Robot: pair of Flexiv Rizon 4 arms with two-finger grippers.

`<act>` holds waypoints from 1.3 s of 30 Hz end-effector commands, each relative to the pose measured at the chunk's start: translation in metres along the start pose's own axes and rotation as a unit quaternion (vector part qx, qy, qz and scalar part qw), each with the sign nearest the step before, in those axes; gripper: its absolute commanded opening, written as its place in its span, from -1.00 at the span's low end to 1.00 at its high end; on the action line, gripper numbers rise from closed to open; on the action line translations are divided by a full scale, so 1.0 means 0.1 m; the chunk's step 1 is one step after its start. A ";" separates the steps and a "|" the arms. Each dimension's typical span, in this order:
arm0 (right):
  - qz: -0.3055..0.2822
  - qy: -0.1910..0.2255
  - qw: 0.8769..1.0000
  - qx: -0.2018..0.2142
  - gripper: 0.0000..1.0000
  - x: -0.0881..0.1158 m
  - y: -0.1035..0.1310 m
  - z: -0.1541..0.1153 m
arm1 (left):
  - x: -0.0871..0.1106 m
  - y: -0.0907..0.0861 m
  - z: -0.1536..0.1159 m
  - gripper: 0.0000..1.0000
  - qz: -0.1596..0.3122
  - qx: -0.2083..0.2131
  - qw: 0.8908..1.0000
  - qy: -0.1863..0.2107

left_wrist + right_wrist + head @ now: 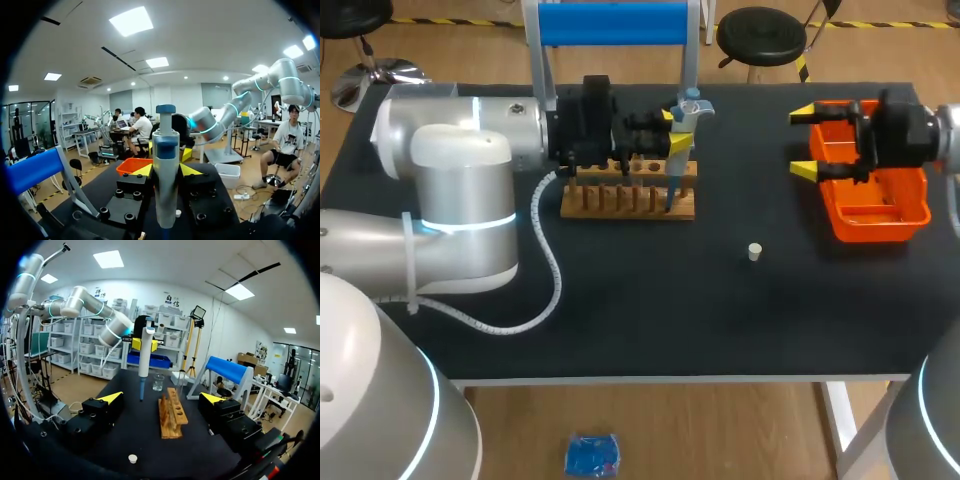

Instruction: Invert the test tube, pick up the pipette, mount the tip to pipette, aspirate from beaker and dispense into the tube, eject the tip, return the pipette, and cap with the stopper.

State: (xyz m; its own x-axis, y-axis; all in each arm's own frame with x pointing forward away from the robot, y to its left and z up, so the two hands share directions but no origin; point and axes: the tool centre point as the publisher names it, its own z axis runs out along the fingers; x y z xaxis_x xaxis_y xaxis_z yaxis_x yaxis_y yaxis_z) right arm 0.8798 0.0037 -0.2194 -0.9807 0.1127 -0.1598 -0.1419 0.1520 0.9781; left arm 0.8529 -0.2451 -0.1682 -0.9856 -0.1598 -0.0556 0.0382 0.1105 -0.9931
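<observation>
Left tool (676, 130) is gripping the pipette (165, 165), tip (141, 392) looking mounted. Right tool (807, 142) is hanging wide open at frame right. The stopper (755, 252) is sitting mid-tabletop (620, 300), so capping's not done.

The pipette (686, 118), pale grey with a blue plunger cap, stands upright, clamped from two sides by the left gripper (674, 132). Its thin blue lower shaft hangs in the air, clear of the wooden rack (620, 200). In the head view the rack lies at about 11 o'clock from the middle of the black table (650, 300), and in the right wrist view a clear glass beaker (158, 382) stands upright just past the rack's far end, near the pipette's shaft. A small white stopper (755, 252) lies alone at 4 o'clock from the rack, well apart from it, and an orange bin (880, 215) sits at the rack's 3 o'clock, near the table's edge.
</observation>
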 end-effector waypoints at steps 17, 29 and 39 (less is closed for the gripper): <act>0.001 -0.001 1.000 -0.005 1.00 -0.02 -0.03 -0.02 | -0.01 -0.01 0.02 -1.00 0.001 0.004 1.000 -0.007; -0.034 -0.045 0.997 0.046 1.00 -0.93 0.46 0.72 | -0.01 -0.01 0.02 -1.00 0.001 0.004 1.000 -0.007; -0.039 -0.065 0.995 0.061 1.00 -1.38 0.56 1.40 | -0.01 -0.01 0.02 -1.00 0.001 0.004 1.000 -0.007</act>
State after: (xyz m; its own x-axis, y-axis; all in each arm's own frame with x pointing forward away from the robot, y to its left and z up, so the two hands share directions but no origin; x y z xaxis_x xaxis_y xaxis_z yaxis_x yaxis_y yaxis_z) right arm 1.0051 0.0973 -0.1556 -0.9387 0.2263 -0.2602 -0.1938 0.2779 0.9409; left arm 0.8542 -0.2456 -0.1676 -0.9836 -0.1711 -0.0577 0.0403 0.1039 -0.9938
